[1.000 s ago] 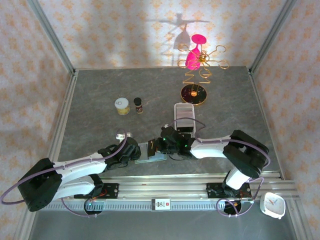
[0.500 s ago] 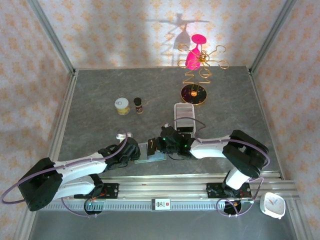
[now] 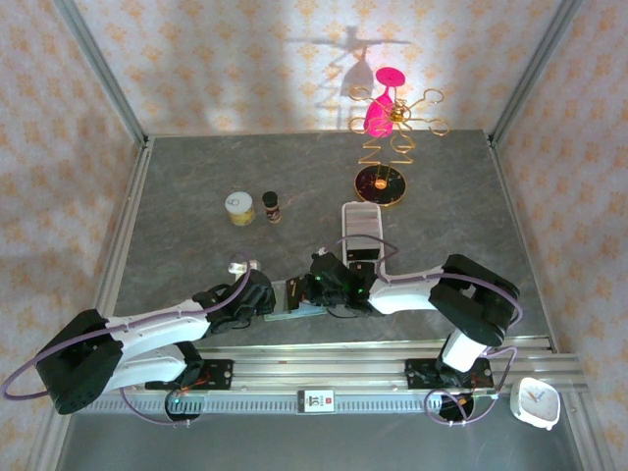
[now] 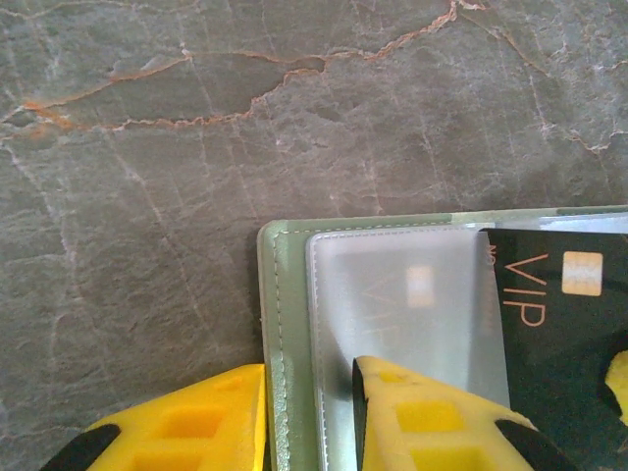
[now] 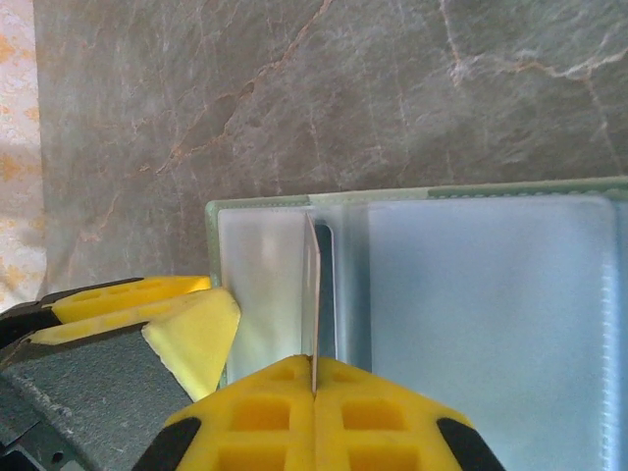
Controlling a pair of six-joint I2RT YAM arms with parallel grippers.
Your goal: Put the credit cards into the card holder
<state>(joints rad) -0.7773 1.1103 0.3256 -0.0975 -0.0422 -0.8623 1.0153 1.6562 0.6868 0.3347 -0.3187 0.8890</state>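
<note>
The sage-green card holder (image 3: 297, 302) lies open on the table between my two grippers, its clear sleeves (image 5: 491, 314) facing up. My left gripper (image 4: 309, 417) is closed partway over the holder's left edge (image 4: 285, 294). One finger is against the green border and the other is on the sleeve. My right gripper (image 5: 314, 385) is shut on a credit card (image 5: 312, 285), held on edge with its far end at a sleeve opening. In the left wrist view that card (image 4: 559, 334) is black and marked VIP. In the top view the left gripper (image 3: 265, 298) and right gripper (image 3: 314, 287) almost meet.
A long white perforated tray (image 3: 361, 222) stands just behind the right arm. Further back are a white-lidded jar (image 3: 238, 207), a small dark bottle (image 3: 272, 205) and a gold wire stand (image 3: 381, 182) with a pink piece. A white clock (image 3: 536, 401) sits past the front rail.
The right arm has edged left, carrying the card further over the holder. The left jaws have narrowed slightly on the holder's edge.
</note>
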